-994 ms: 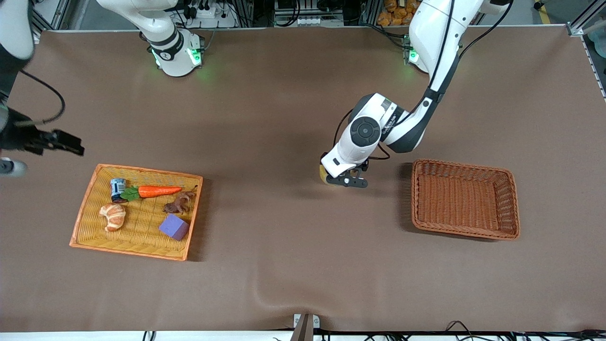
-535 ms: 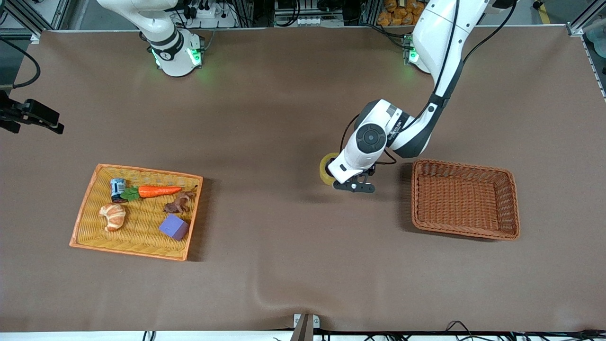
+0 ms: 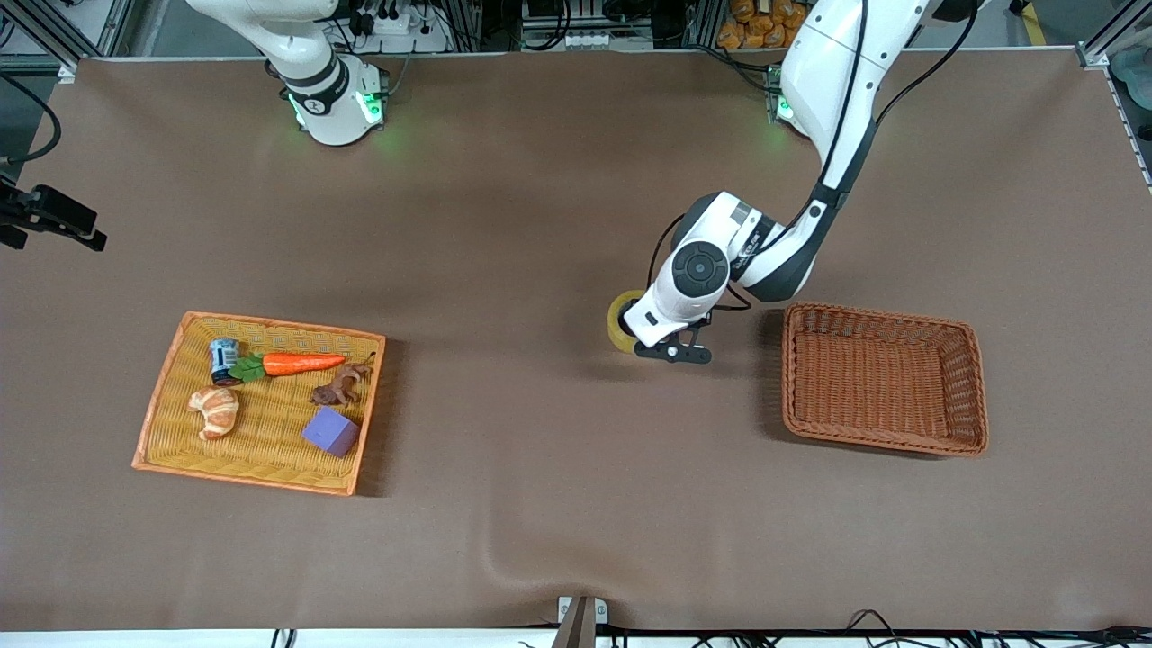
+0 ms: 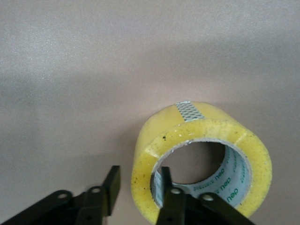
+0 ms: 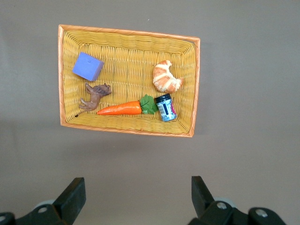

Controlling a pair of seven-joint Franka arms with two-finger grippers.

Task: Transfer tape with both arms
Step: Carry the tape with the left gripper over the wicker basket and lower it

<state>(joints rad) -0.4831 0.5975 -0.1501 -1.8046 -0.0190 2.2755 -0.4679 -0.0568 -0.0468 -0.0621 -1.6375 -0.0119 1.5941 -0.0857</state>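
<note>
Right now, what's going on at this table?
The left gripper is closing on the wall of the roll of yellow tape, one finger inside the core and one outside, on the table between the two baskets, close to the empty brown basket. The right gripper is open and waits high over the table near the orange basket, which holds a carrot, croissant, purple cube, small can and toy animal.

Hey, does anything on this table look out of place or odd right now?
Only the tape: away from both baskets on bare table, the left pincer straddling its wall. The right pincer hangs open above the orange tray.
</note>
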